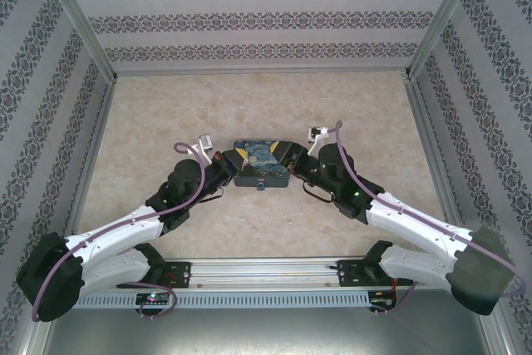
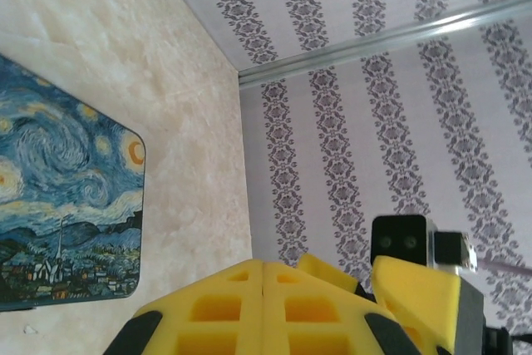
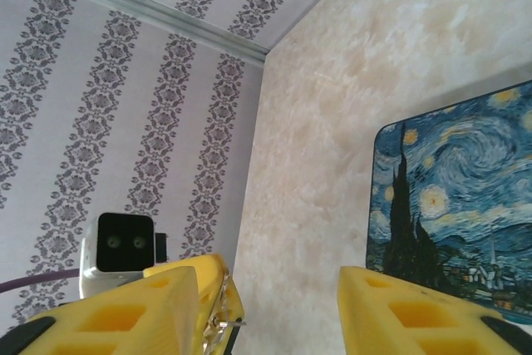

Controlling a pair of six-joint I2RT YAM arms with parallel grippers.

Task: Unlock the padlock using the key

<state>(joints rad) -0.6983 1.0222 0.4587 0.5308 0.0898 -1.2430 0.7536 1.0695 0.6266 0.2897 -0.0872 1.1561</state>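
We see a lab robot cell: a beige marble-patterned worktop [image 1: 166,114] boxed in by bare aluminium frame posts [image 1: 79,18] and flat panels of grey striped damask wallpaper [image 1: 249,14] beyond and beside the left hand [image 1: 231,159] and right hand [image 1: 293,155]; behind them, a slotted aluminium rail [image 1: 266,268] carries two white-and-black robot arms [image 1: 116,243].

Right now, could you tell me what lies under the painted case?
The painted case rests flat on the beige table; whatever lies beneath it is covered.
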